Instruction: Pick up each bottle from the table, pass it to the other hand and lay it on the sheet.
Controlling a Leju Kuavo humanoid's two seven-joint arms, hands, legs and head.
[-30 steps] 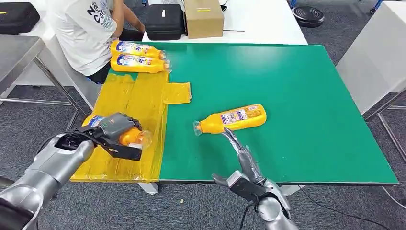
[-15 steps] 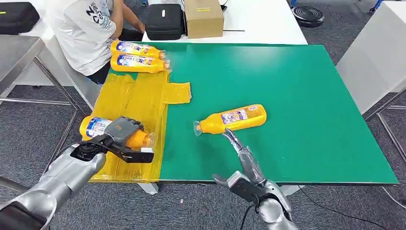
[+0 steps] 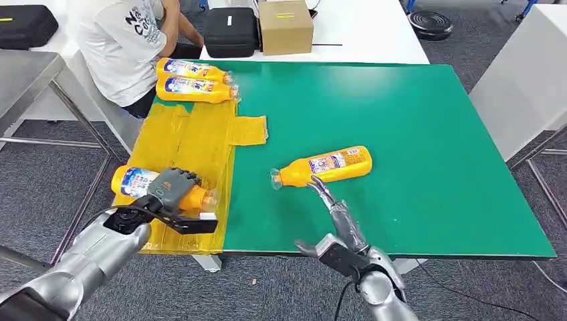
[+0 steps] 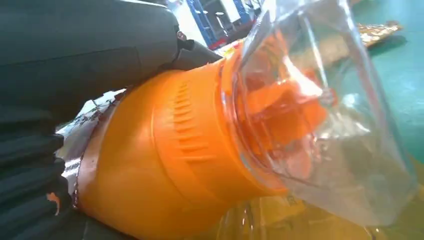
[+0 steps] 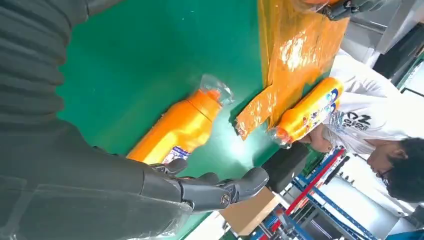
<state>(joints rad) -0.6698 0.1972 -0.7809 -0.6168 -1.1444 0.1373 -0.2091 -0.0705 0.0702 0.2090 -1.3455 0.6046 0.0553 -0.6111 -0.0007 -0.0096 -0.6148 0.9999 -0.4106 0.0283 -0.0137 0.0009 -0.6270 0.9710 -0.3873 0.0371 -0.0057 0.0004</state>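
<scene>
left hand grips a bottle over the sheet, its clear cap plain up close; right hand spread empty.

wide bare green table from 12 to 3 o'clock, lone bottle lying mid-table, yellow sheet middle occupied, two bottles plus a person crowding 11 o'clock

bright even light | glare on yellow sheet | left wrist view blurred
</scene>
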